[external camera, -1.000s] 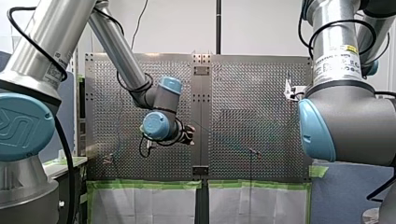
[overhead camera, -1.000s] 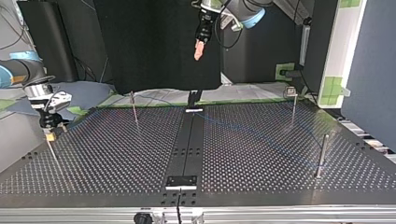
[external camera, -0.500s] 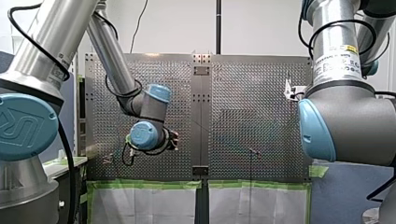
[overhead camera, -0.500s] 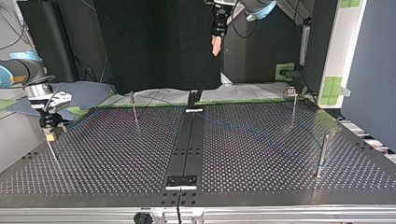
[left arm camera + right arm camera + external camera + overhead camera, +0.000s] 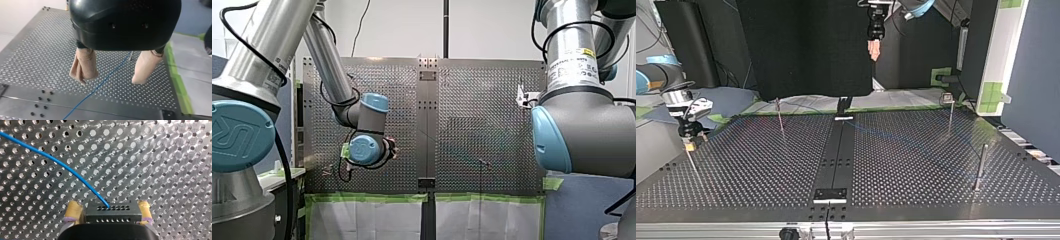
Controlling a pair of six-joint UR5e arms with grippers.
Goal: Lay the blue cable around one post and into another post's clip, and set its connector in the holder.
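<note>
Front view: behind our shoulders, looking out over the perforated silver metal worktop (image 5: 482, 110). Top view: low, across it, facing back at us. Both wrist views sit close above that same worktop.

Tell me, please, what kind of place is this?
Likely a robotics laboratory: my left arm and my right arm stand at a perforated metal table with thin posts and a blue cable.
</note>
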